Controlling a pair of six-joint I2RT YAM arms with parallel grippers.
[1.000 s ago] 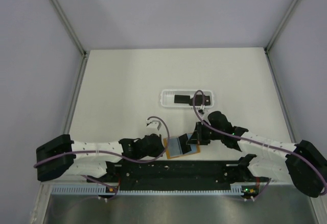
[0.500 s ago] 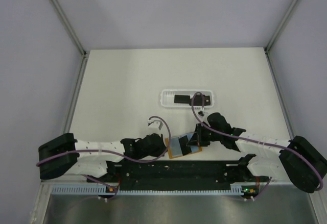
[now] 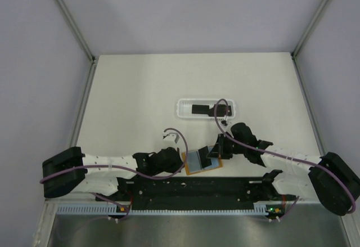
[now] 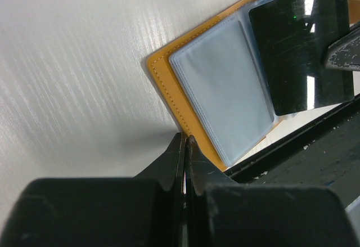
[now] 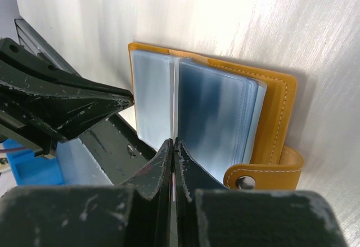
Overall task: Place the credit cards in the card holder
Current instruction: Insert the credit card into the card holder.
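Observation:
The orange card holder [image 3: 194,161] lies open near the table's front edge, showing pale blue-grey sleeves [image 4: 225,95]. My left gripper [image 3: 181,160] is shut, its tips [image 4: 185,138] against the holder's left orange edge. My right gripper [image 3: 215,152] is shut on a black credit card [image 4: 298,50] held over the holder's right half. In the right wrist view the card shows only edge-on between the jaws [image 5: 173,142], above the sleeves [image 5: 214,117]. Two more dark cards [image 3: 199,109] [image 3: 223,110] lie in the white tray [image 3: 183,112].
A black rail [image 3: 197,188] runs along the near edge just in front of the holder. A white slotted strip [image 3: 169,207] lies below it. A purple cable [image 3: 174,133] loops above the left wrist. Frame posts stand at the table's back corners.
The right arm has shifted slightly, with the card still over the holder. The left gripper and the holder have not moved.

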